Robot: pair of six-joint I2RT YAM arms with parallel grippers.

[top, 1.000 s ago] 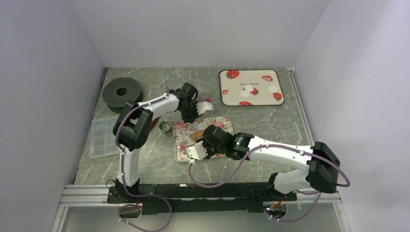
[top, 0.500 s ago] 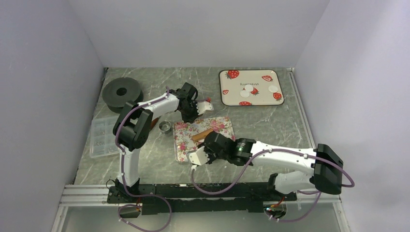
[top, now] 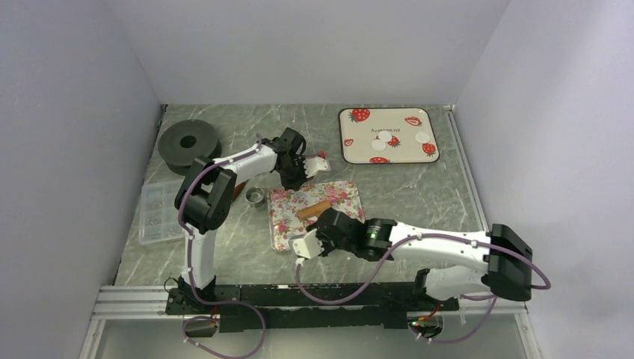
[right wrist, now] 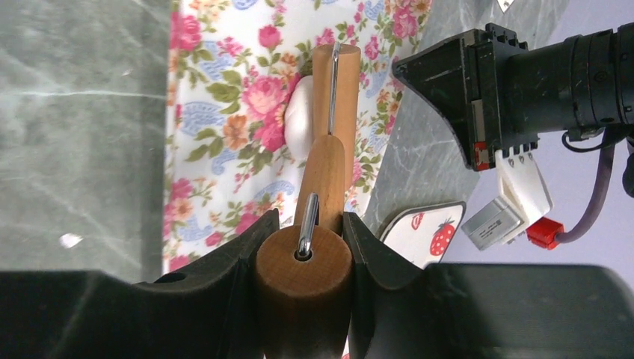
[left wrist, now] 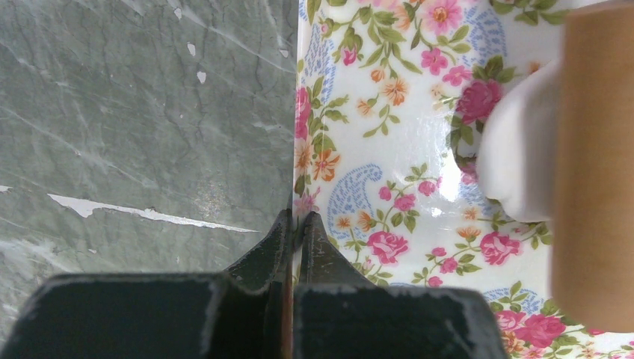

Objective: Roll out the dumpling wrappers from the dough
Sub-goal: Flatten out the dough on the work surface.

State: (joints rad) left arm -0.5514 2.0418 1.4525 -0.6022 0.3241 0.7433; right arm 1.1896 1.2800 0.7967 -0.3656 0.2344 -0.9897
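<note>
Stock as I see it from my station, all placed against the floral board (top: 288, 224):

1. Right gripper (right wrist: 308, 224): over the board's near edge. Its fingers are clamped on the handle of the rolling pin (right wrist: 323, 168), one on each side.
2. Rolling pin: lies across the board, and its barrel touches item 3.
3. Dough lump (right wrist: 299, 120): white, on the board and tucked against the barrel.
4. Left gripper (left wrist: 293, 218): fingers pressed together, with the tips at the board's rim. I cannot tell whether they nip the rim.
5. Dumpling wrappers (top: 423, 137): small white discs, well beyond the board's far right corner. They lie flat on the strawberry tray (top: 407, 149).
6. Metal ring cutter (top: 256, 196): just beside the board's left edge.
7. Black spool (top: 188, 142): well beyond the board's far left.
8. Clear compartment box (top: 159, 211): left of the board, past the cutter.
</note>
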